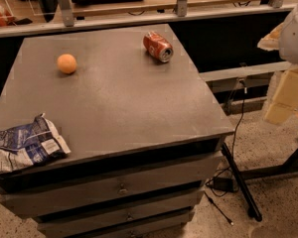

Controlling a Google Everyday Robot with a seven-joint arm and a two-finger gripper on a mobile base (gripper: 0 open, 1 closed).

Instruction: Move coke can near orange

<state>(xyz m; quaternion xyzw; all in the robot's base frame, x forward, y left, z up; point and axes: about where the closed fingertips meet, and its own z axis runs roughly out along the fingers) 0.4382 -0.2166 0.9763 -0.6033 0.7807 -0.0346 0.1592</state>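
Observation:
The coke can (158, 46) is red with white lettering. It lies on its side near the far right edge of the dark grey cabinet top (119, 98), silver end facing front right. The orange (66, 63) sits on the far left part of the same top, well apart from the can. My gripper (283, 100) hangs at the right edge of the view, off the cabinet and over the floor, far right of the can. It holds nothing.
A crumpled blue-and-white chip bag (25, 145) lies at the front left corner, partly over the edge. The cabinet has drawers (121, 187) in front. A black stand leg (241, 182) and cables lie on the floor at right. A metal rail (139, 19) runs behind.

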